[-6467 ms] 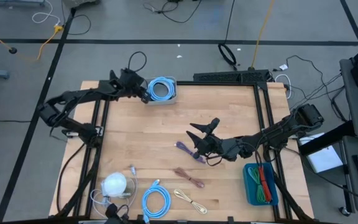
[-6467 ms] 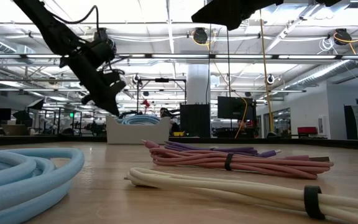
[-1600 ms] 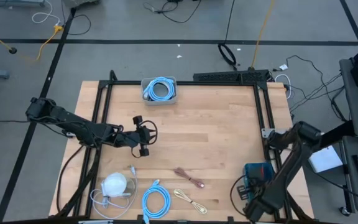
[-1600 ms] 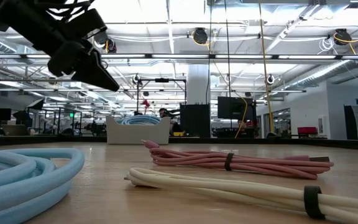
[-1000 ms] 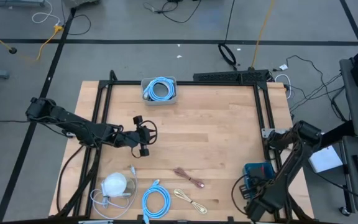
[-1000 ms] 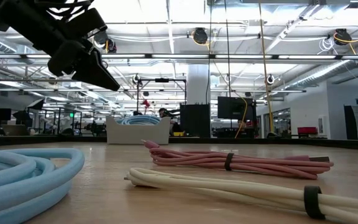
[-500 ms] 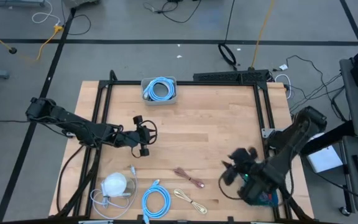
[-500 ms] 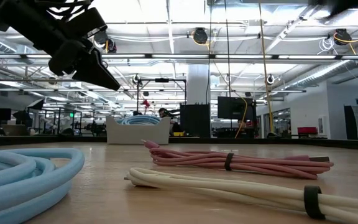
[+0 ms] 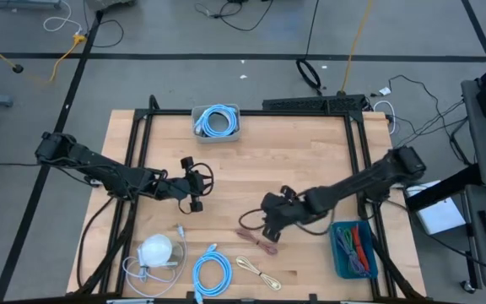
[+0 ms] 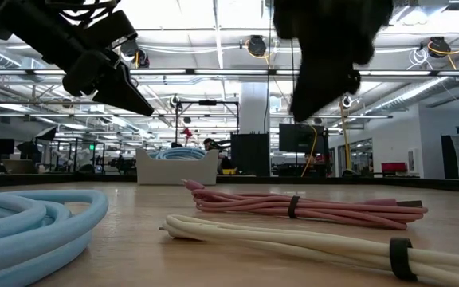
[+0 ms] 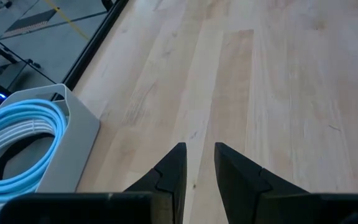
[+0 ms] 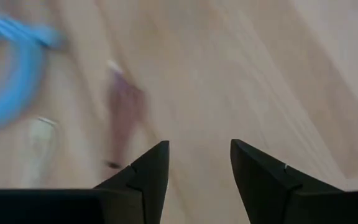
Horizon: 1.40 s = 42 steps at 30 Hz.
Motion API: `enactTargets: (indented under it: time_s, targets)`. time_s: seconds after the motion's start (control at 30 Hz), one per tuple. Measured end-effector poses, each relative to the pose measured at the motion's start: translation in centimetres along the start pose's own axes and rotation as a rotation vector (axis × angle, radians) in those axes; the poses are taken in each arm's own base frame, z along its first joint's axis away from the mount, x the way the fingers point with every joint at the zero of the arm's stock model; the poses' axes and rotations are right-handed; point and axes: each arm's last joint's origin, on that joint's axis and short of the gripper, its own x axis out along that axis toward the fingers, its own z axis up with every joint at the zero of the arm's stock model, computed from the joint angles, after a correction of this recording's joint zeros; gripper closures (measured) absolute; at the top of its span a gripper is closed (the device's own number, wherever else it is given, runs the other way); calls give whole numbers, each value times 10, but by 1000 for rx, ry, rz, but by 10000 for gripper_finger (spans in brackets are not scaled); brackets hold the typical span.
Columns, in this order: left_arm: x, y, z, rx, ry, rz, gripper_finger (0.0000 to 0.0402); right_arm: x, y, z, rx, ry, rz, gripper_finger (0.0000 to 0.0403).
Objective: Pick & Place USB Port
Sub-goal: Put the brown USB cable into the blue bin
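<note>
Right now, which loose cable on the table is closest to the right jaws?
The pink cable, just below the right gripper in the high view. The cream cable and the loose blue coil lie nearer the front edge.

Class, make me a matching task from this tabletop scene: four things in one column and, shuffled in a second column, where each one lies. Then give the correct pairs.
Things
1. light blue coiled cable
2. pink cable bundle
3. right gripper
4. blue bin

Places
A. on the bare wood near the table's front edge, between the two arms
B. at the table's right front corner, holding coloured cables
C. inside the white tray at the table's far edge
D. just above the pink bundle, fingers apart and empty

Pairs: 1-C, 2-A, 3-D, 4-B
</note>
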Motion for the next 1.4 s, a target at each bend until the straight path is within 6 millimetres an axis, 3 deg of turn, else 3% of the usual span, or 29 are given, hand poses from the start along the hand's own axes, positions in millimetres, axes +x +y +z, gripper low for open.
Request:
enactTargets:
  time_s: [0.1,0.27,0.67,1.07,1.4]
  targets:
    - [0,0,0,0,0,0,314,19,-4,-8,-4,88,-53,242]
    - [0,0,0,2,0,1,314,39,9,-13,-12,143,89,238]
    - [0,0,0,-10,-3,2,314,31,26,-10,66,187,327,235]
    - [0,0,0,-11,1,2,314,77,13,-18,28,289,286,236]
    - [0,1,-1,-11,8,5,314,81,17,-14,20,288,374,236]
